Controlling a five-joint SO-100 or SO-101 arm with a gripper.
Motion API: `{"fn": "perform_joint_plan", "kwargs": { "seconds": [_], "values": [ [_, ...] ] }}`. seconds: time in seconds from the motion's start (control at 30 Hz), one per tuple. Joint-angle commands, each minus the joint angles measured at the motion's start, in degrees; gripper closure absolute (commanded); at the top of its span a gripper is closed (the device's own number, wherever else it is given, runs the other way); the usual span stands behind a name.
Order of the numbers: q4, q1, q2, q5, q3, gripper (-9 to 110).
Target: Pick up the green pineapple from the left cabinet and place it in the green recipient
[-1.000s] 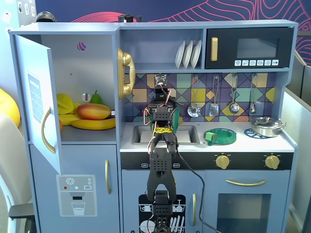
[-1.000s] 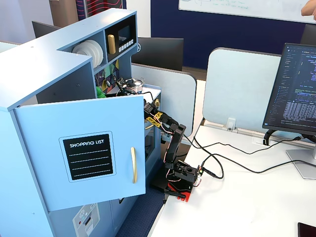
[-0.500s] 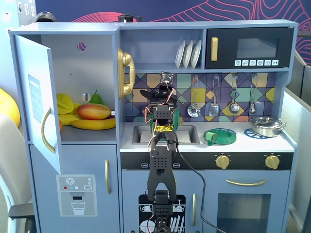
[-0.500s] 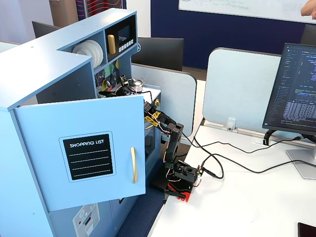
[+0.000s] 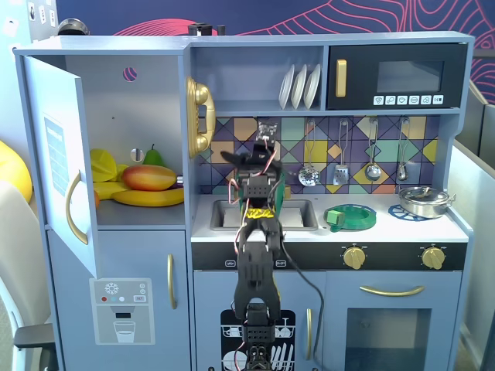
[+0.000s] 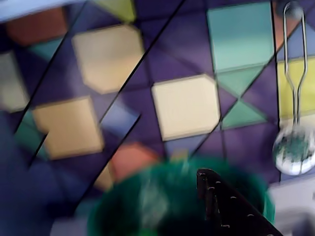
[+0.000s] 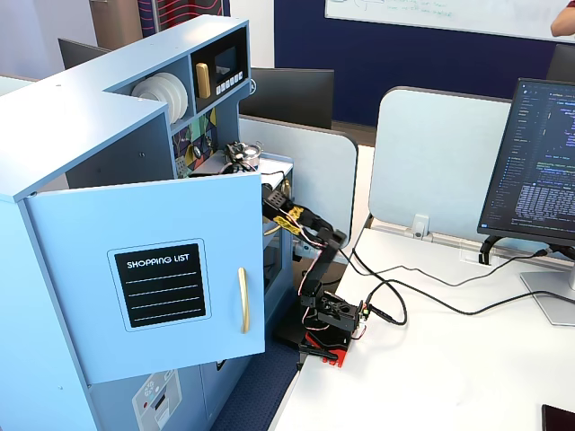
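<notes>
The left cabinet (image 5: 155,100) stands open, its door (image 5: 58,154) swung out; the door also fills the foreground of a fixed view (image 7: 162,278). No green pineapple shows in it or anywhere else. My gripper (image 5: 246,157) is raised in front of the tiled backsplash, above the sink. In the blurred wrist view the dark-green recipient (image 6: 167,201) lies just below and behind my one visible black finger (image 6: 221,211). No second finger sits against it and nothing is held there. In the front fixed view my arm hides the recipient.
A mango (image 5: 148,177), banana (image 5: 151,198), green pear (image 5: 154,157) and yellow fruit (image 5: 103,165) lie in the cabinet. A flat green-and-blue dish (image 5: 352,216) and a steel pan (image 5: 423,200) sit on the counter. Utensils (image 5: 309,171) hang on the backsplash.
</notes>
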Motion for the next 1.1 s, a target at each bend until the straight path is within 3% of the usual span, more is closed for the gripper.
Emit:
{"fn": "perform_joint_plan", "kwargs": {
  "seconds": [0.0, 0.3, 0.47, 0.77, 0.9, 1.07],
  "values": [
    [-6.42, -1.58, 17.75, -0.35, 18.19, 46],
    [-17.93, -4.04, 40.43, -4.48, 53.61, 48],
    [-16.52, -5.80, 49.92, -4.75, 65.21, 48],
    [-0.62, -7.03, 66.01, -5.54, 77.52, 49],
    [4.04, -7.47, 66.01, -5.45, 80.68, 51],
    [19.07, -7.47, 66.01, -4.04, 80.86, 53]
  ]
}}
